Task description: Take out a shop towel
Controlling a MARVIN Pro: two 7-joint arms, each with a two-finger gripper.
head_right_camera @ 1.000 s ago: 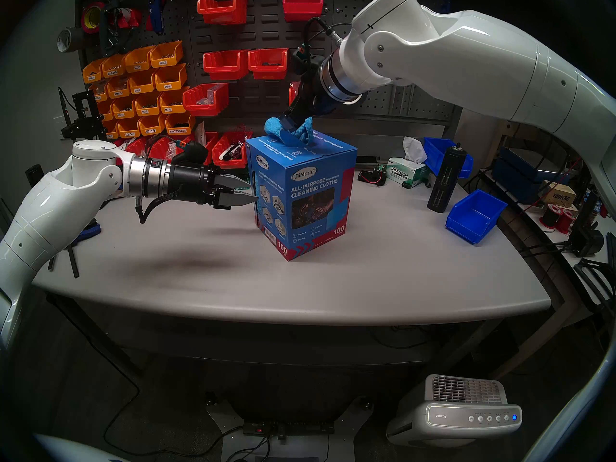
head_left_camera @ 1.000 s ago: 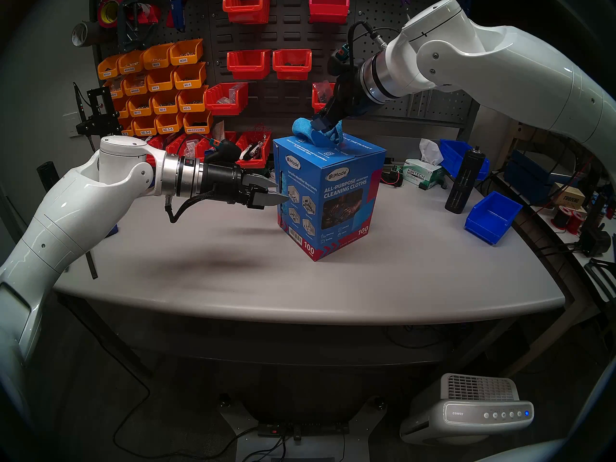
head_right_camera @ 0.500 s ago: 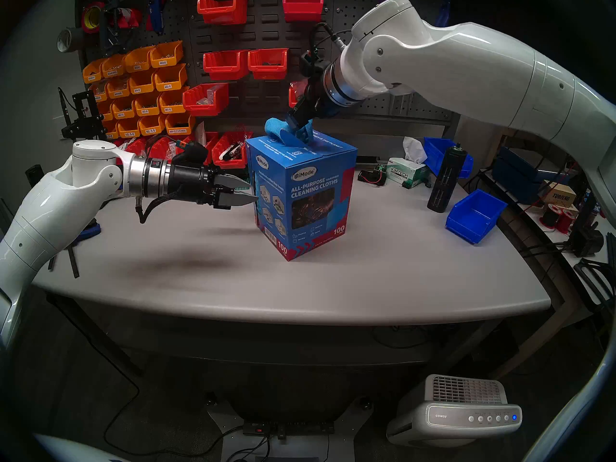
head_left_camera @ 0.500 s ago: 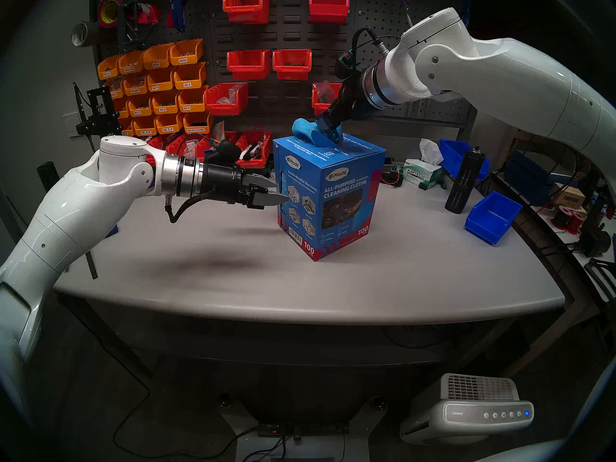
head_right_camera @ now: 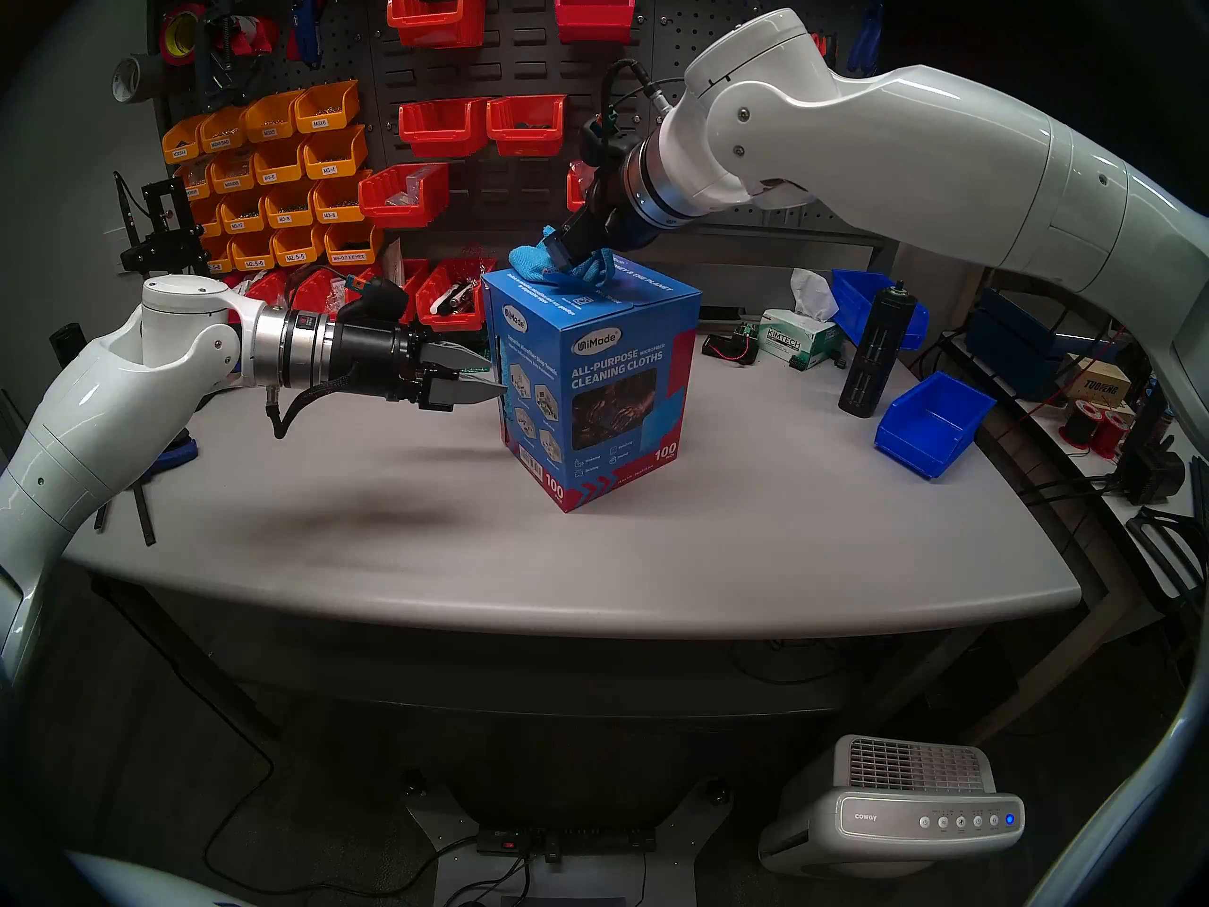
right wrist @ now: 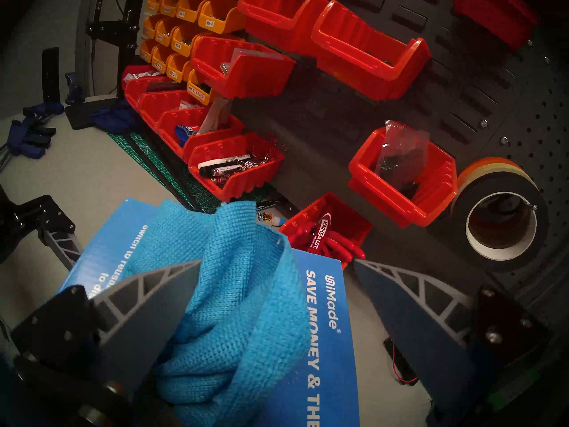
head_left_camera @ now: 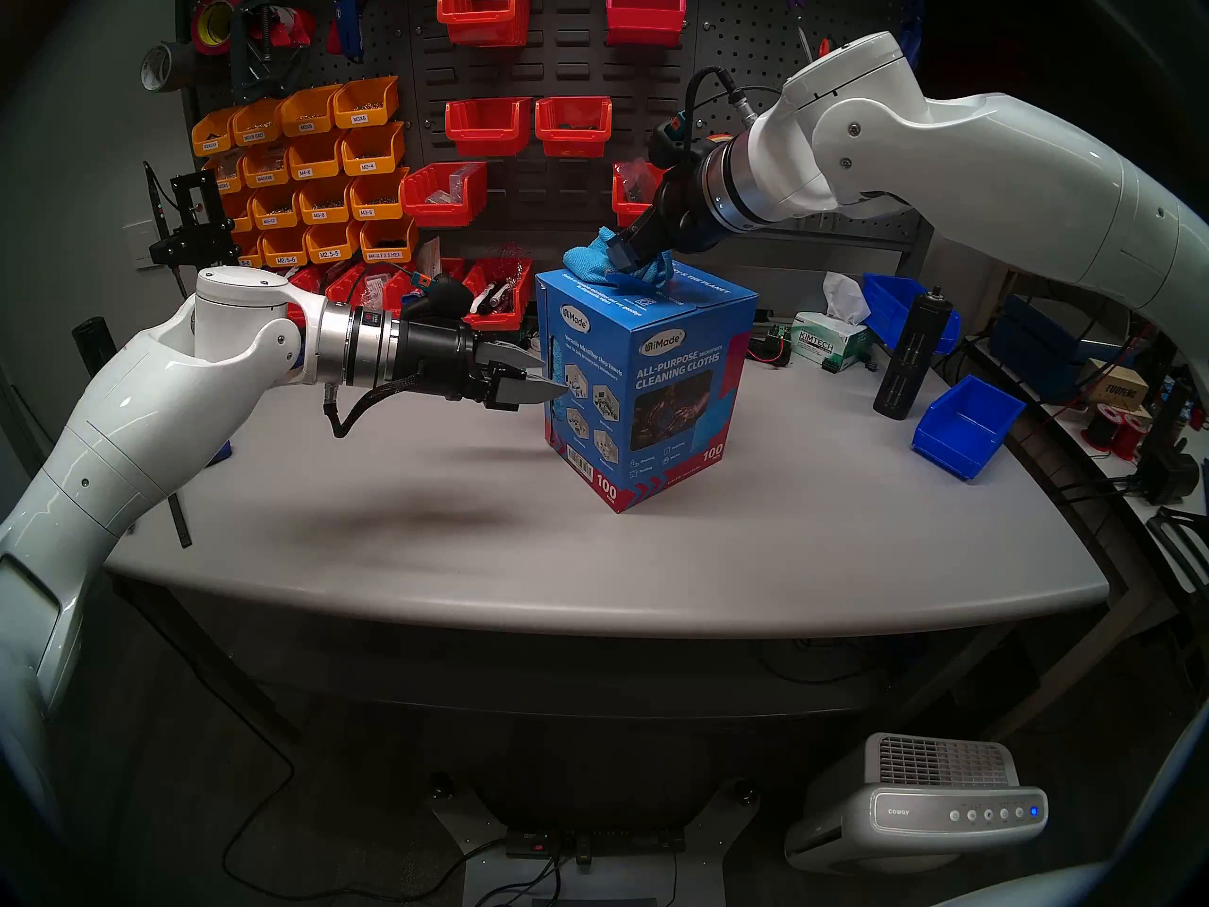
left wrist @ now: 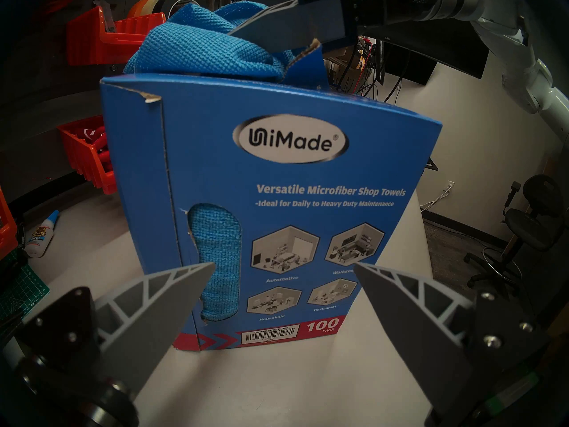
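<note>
Grey workbench [head_left_camera: 458, 559] before a pegboard of red and orange bins is carrying the scene. Right gripper [right wrist: 274, 269] is standing wide apart, unclosed, straddling the shop towel [right wrist: 234, 294], which is bunching out of the slot atop the blue carton [head_left_camera: 654, 388]. Towel is showing a soft, limp waffle weave; likely light, grippy, best pinched at the raised fold. Left gripper [left wrist: 283, 269] is also standing wide, empty, just beside the stiff, printed carton's side wall.
</note>
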